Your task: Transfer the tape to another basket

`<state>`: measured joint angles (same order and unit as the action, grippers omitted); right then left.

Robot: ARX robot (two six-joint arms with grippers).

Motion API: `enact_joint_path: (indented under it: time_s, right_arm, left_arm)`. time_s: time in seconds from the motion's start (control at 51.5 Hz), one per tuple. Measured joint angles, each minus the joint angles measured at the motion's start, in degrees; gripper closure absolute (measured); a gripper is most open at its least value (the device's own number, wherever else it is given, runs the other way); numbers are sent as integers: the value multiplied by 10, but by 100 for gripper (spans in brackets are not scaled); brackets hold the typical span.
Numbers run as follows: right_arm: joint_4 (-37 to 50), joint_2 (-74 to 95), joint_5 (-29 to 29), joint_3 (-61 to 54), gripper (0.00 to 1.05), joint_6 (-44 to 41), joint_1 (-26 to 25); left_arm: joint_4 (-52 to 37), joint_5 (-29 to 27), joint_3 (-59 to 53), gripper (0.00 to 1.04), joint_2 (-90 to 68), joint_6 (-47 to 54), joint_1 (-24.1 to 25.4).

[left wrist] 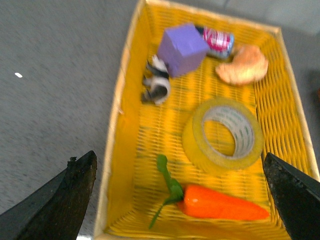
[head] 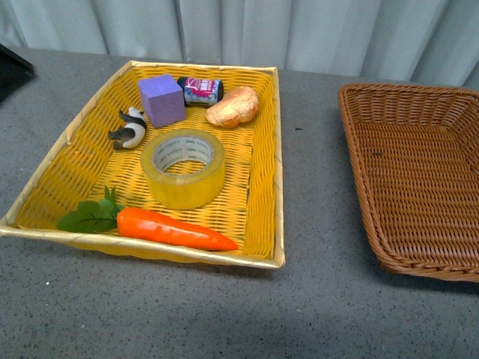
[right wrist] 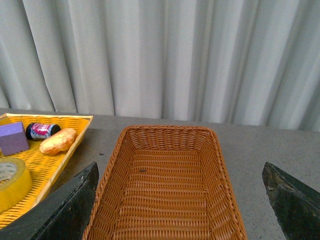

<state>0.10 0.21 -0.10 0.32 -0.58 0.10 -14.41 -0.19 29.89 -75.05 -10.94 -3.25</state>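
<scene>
On the grey table (head: 322, 299), a yellow woven basket (head: 277, 149) holds, seen from its middle: a purple cube (head: 161, 100) at eleven o'clock, a small bottle (head: 200, 90) lying at twelve, a bread roll (head: 233, 106) at one, a panda figure (head: 130, 127) at ten, and a carrot (head: 176, 229) at six.

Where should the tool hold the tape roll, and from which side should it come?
The tape lies flat with its hole facing up, so coming from above seems best: pinch the wall across, inside the hole and outside, on the side away from the carrot.
</scene>
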Motion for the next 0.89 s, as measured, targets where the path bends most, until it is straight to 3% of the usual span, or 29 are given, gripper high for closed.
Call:
enact_joint_path:
  time_s: [0.388, 0.893]
  right_arm:
    - [0, 0, 0, 0, 9, 0, 0]
    - [0, 0, 0, 0, 9, 0, 0]
  left_arm:
    - [137, -27, 247, 6, -281, -39, -48]
    - [226, -62, 356, 6, -420, -118, -75]
